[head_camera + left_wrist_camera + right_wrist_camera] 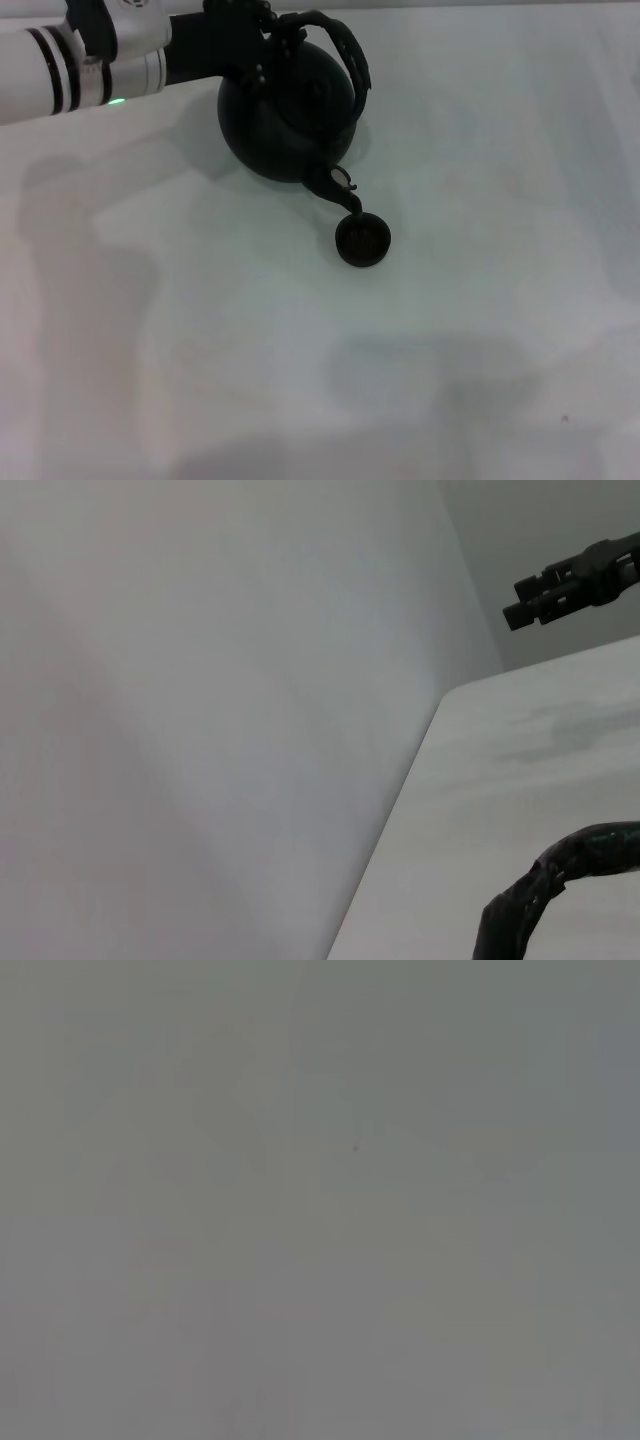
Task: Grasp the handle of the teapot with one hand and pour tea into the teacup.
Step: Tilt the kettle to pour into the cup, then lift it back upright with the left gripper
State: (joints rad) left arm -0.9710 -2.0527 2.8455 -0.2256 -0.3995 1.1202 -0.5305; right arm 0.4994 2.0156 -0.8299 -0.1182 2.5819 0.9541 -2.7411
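In the head view the black teapot [288, 110] is at the back of the white table, tilted forward. Its short spout [335, 185] points down at the small dark teacup [362, 240], which stands on the table just in front of it. My left gripper [272, 40] comes in from the left and is shut on the arched handle [345, 50] near its left end. A piece of the handle also shows in the left wrist view [555, 885]. A dark gripper [560, 590], my right one, shows far off in the left wrist view. It is out of the head view.
The white table [480, 300] stretches in front of and to the right of the cup. Its edge [400, 810] shows against a grey wall in the left wrist view. The right wrist view shows only a plain grey surface.
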